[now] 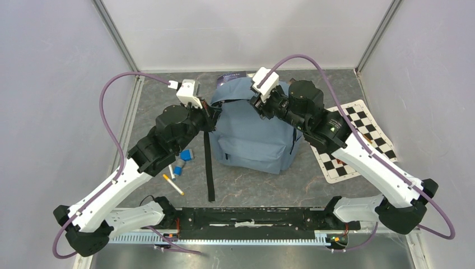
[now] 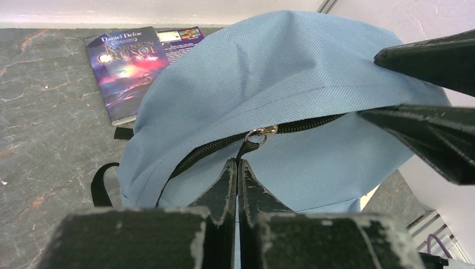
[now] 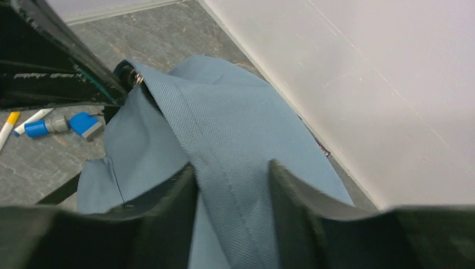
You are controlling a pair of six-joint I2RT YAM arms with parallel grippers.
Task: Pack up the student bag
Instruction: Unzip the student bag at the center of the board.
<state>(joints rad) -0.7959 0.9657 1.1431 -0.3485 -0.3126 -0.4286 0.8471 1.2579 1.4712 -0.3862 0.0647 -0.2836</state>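
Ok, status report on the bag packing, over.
Left claw shut on zipper pull. Right claw astride student bag top fabric, grip unclear. Book behind bag, unpacked.

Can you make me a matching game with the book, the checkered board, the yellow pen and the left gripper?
Things:
1 book
2 checkered board
3 yellow pen
4 left gripper

Places:
A shut on the zipper pull
B right of the student bag
C behind the student bag
D left of the student bag

Pairs: 1-C; 2-B; 3-D; 4-A.
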